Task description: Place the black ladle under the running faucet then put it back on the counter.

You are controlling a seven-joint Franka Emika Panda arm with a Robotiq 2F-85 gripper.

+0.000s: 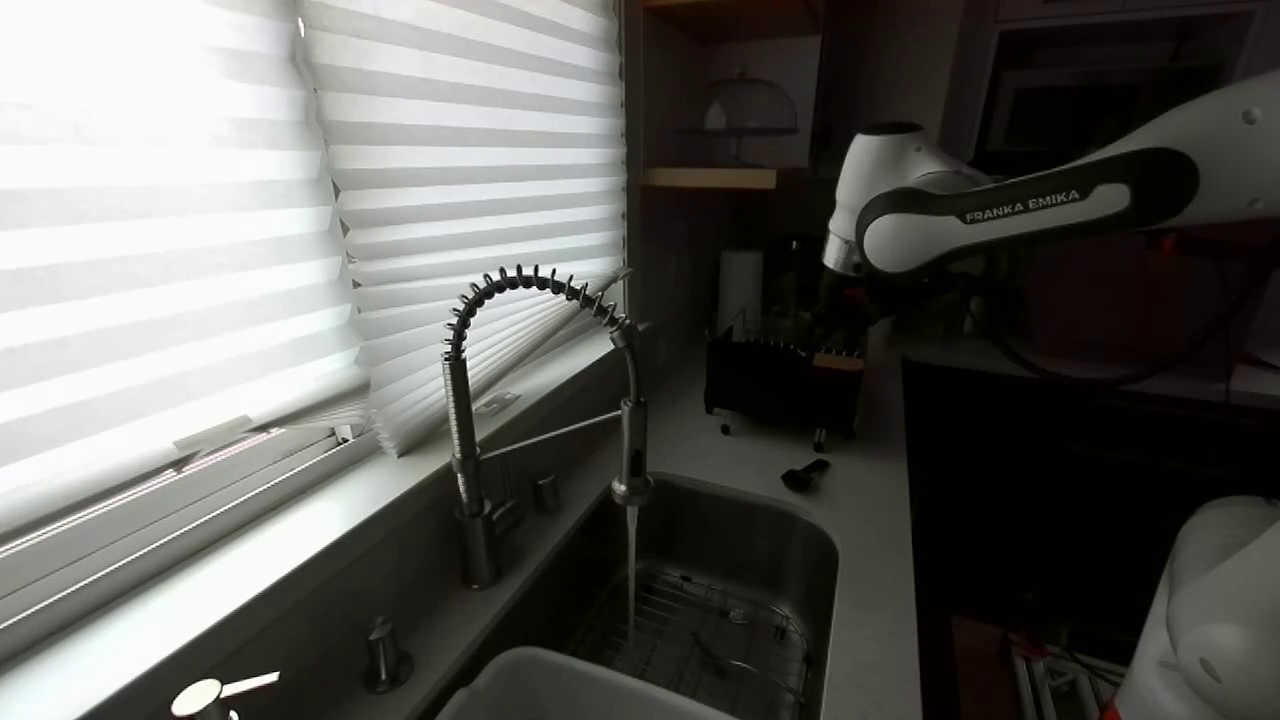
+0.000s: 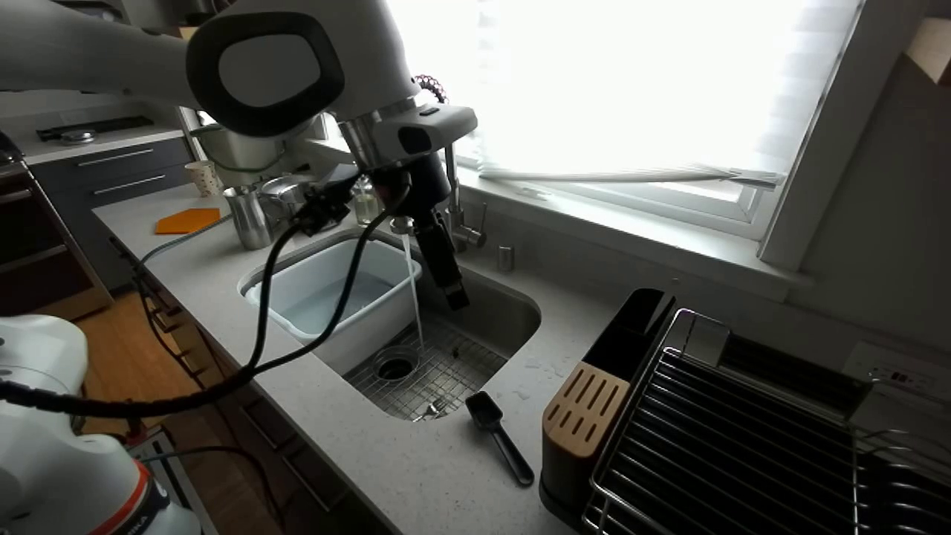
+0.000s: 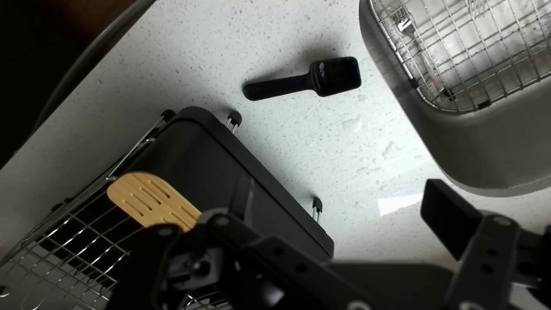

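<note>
The gripper (image 3: 338, 201) hangs spread and empty, the black ladle (image 3: 302, 82) lying toward eleven-thirty in the wrist view, on the counter (image 3: 301, 142) beside the sink (image 3: 482, 137), its long axis roughly nine-to-three, nearly parallel to the jaws' spread, likely calling for a turn.

It was a kitchen: lower than the fingers (image 3: 450, 219) lay a dish rack (image 2: 743, 446) and a sink (image 3: 486, 150) with a running faucet (image 1: 633, 445).
</note>
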